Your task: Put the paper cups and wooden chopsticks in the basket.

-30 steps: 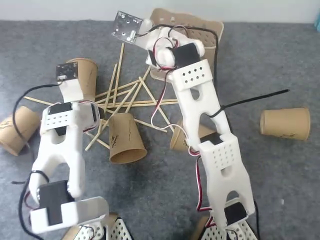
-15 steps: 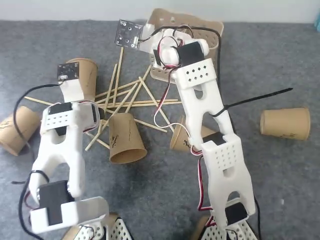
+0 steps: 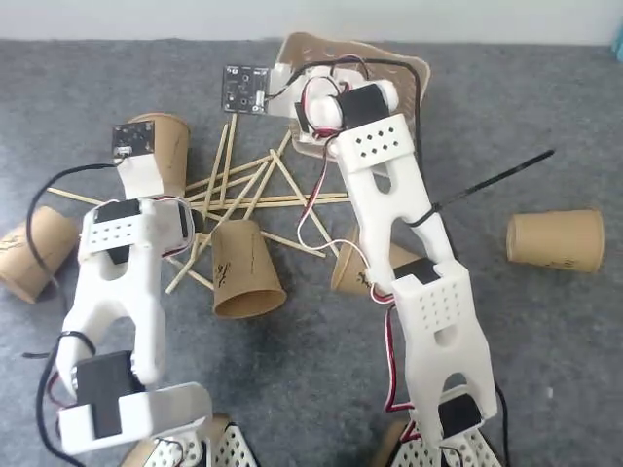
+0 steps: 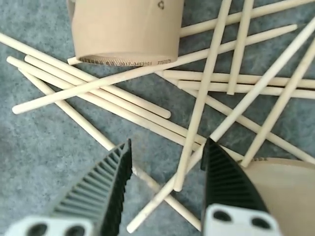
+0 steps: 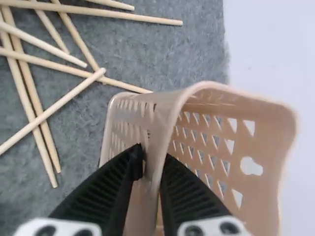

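The beige perforated basket [image 3: 414, 70] sits tilted at the table's far edge. My right gripper [image 5: 146, 160] is shut on its near wall [image 5: 162, 123]. Wooden chopsticks [image 3: 255, 185] lie scattered in a heap between the arms. My left gripper [image 4: 167, 160] hangs open just above these chopsticks [image 4: 197, 108], with one paper cup [image 4: 125, 29] beyond it and another [image 4: 280, 187] beside one finger. In the high view, paper cups lie at the far left [image 3: 34, 255], behind the left wrist [image 3: 173, 146], in the middle [image 3: 243, 272], under the right arm [image 3: 352, 272] and far right [image 3: 555, 240].
Grey carpet [image 3: 545, 350] covers the table, with a pale strip beyond its far edge behind the basket. A black cable [image 3: 496, 180] sticks out to the right from the right arm. Open carpet lies to the right of the right arm.
The right gripper, open before, has come down and a little nearer and shut on the basket wall, shifting the basket slightly. The left arm has stayed still.
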